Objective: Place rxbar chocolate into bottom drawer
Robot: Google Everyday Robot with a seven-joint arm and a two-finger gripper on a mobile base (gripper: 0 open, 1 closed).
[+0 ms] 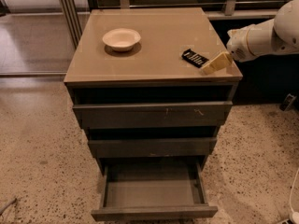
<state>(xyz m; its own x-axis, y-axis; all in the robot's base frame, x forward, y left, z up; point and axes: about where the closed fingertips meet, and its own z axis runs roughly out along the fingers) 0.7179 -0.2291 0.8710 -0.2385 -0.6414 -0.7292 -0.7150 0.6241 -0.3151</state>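
Camera view: a grey cabinet with 3 drawers stands on a speckled floor (pixel 42 162). On its tan top (pixel 159 13), near the right edge, lies the rxbar chocolate (pixel 195 58), flat and black with white lettering, set at an angle. The gripper (pixel 216 63) sits low over the top at the bar's right end, just beside it. Whether it touches the bar, and whether it is spread or pressed together, cannot be told. The white arm (pixel 266 34) reaches in from the right. A white bowl (pixel 121 38) stands on the far left part of the top, well apart from the bar. The bottom drawer (pixel 149 192) is pulled out toward the near side, its grey inner floor showing. Above it, the middle drawer front (pixel 152 147) and the wider scratched upper drawer front (pixel 152 114) stand slightly out.
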